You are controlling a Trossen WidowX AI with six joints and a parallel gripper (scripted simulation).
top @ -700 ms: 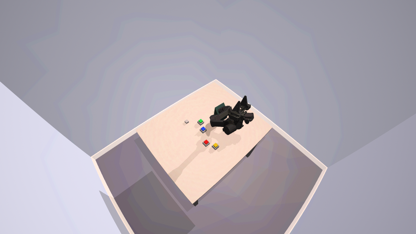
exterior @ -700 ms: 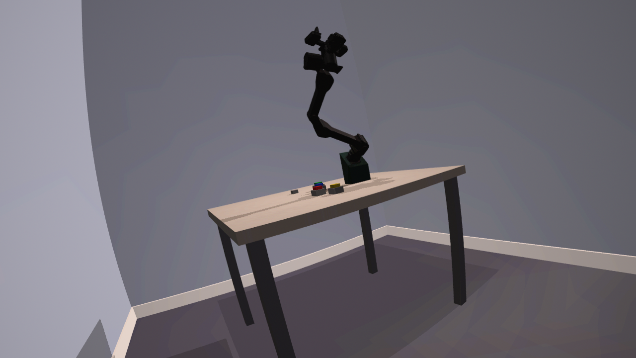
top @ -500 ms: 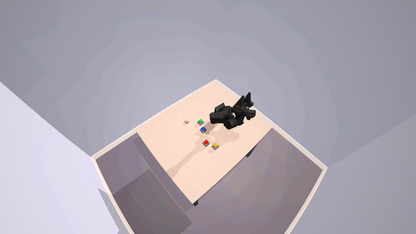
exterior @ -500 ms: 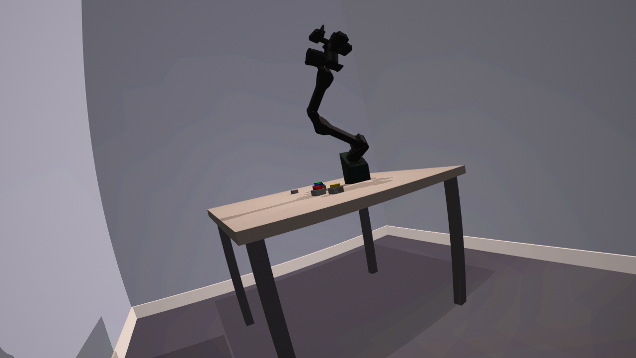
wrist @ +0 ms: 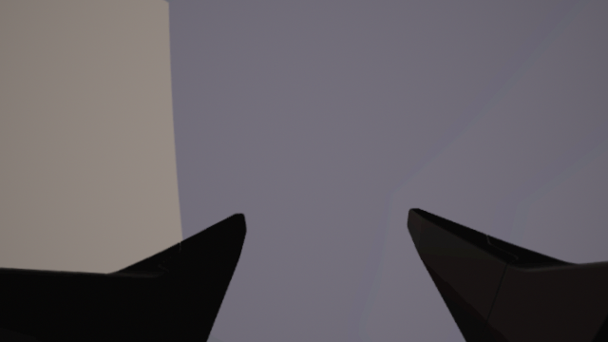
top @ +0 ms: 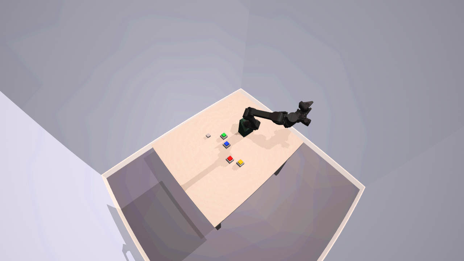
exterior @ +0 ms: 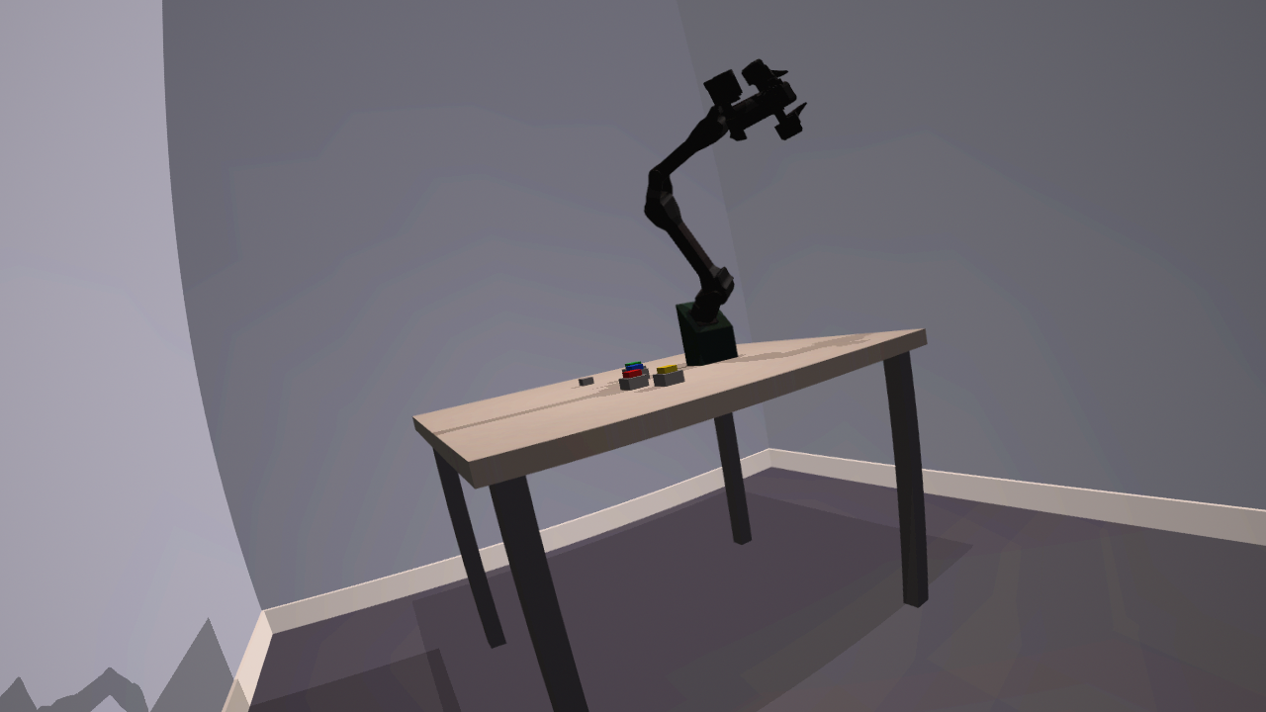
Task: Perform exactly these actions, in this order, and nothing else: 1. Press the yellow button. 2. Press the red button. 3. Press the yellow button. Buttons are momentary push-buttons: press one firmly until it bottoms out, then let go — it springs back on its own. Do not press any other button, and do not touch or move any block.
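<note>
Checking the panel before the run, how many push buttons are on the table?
4. Green button nearest the arm's base, blue button just below it in the top view, red button further along, yellow button beside the red. None looks hidden.

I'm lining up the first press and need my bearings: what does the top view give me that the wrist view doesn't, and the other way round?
Only the top view shows the table, the yellow button beside the red button, the blue button, the green button and a small grey block.

Only the wrist view shows, close up, the bare gap between the fingers, which face wall and ceiling, not the table.

Both show the gripper, open and empty.
</note>
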